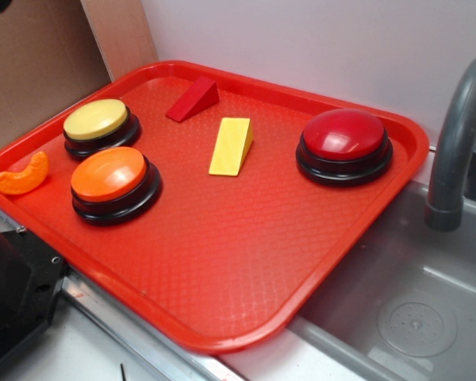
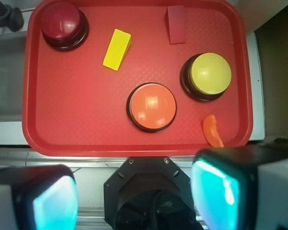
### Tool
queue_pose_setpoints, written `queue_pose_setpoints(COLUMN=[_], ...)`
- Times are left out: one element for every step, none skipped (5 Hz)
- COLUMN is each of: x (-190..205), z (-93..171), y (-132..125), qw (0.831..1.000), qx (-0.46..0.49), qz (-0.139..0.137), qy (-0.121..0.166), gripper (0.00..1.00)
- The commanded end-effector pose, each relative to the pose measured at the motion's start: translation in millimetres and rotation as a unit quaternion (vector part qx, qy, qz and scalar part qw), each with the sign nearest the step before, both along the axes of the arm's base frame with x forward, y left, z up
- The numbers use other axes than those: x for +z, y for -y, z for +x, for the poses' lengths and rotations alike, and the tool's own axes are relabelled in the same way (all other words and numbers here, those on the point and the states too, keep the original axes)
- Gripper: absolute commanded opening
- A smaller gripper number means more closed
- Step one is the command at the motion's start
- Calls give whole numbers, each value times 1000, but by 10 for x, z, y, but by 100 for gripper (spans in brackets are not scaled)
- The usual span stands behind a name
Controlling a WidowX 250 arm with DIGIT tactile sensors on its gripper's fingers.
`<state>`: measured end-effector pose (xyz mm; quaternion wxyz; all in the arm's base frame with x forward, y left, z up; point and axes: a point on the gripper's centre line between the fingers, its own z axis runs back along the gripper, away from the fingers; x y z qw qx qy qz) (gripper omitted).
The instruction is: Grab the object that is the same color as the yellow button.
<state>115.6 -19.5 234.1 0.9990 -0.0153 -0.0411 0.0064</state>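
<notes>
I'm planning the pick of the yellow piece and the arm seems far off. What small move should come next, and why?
Probably advance the gripper over the tray toward the yellow wedge. The wrist view shows its open fingers at the near edge, while the wedge lies free between the red button and the dark red wedge.

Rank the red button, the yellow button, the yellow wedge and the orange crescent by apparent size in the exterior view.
1. Red button
2. Yellow button, nearly as large; it sits further left, so unsure
3. Yellow wedge
4. Orange crescent
</notes>
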Motion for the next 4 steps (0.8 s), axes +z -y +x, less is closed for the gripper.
queue_pose_setpoints(x=[0, -343, -554, -726], z=[0, 500, 967, 1172], y=[0, 255, 310, 230], qw=[1000, 999, 993, 985], qx=[0, 48, 111, 166], qz=[0, 16, 32, 28], qy=[0, 5, 19, 33], gripper=[100, 100, 100, 100])
